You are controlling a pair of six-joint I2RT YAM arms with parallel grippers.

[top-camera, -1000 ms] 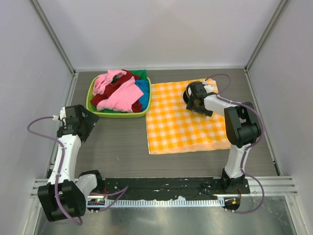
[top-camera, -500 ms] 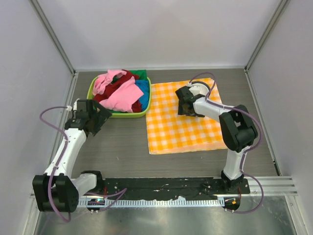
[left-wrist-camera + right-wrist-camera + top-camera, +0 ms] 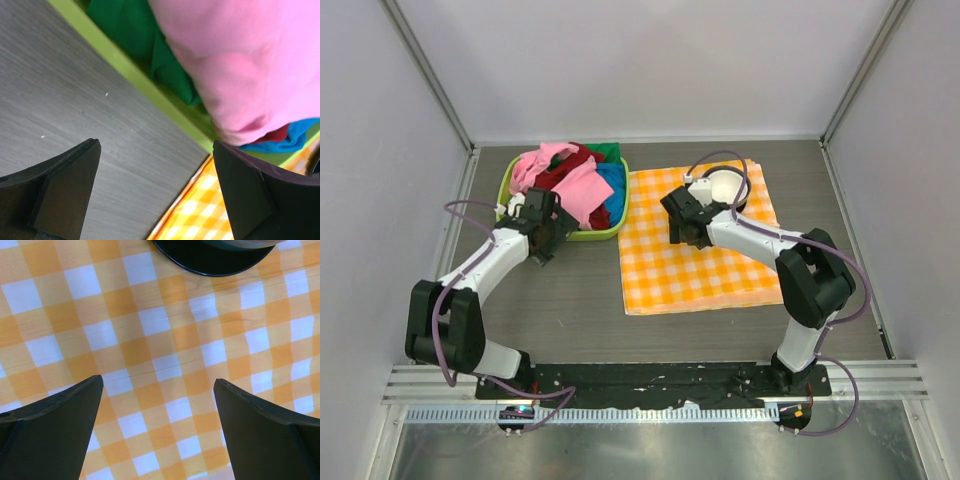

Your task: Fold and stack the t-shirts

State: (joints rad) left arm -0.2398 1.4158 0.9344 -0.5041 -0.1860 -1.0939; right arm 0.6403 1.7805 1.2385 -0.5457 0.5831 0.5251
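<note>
Grey wood-grain tabletop, walled in white on three sides; I list what it carries.

Item one: lime-green plastic basket, far left. It holds the t-shirts as an unfolded heap. The light pink t-shirt is on top and the dark red t-shirt shows under and around it. The green t-shirt is at the far rim and the bright blue t-shirt is against the right wall. None is folded or stacked, so I judge the task to be at its start.

Item two: orange-and-white checked cloth, spread flat just right of the basket, with no shirt on it. I take it for the folding place, which would explain its spot within reach of both arms.

Item three: left gripper, fingers spread wide with nothing between them, at the basket's near left corner. I read this as an approach to the pink shirt.

Item four: right gripper, likewise agape and empty, over the far half of the cloth, presumably waiting to receive.

Views compared: only the overhead view gives the whole heap and both arms. The left wrist view adds that the pink cloth swells right up to the basket rim, with blue and red tucked beneath. The right wrist view shows only checks and a dark rounded shape at the top edge, which I cannot name.
</note>
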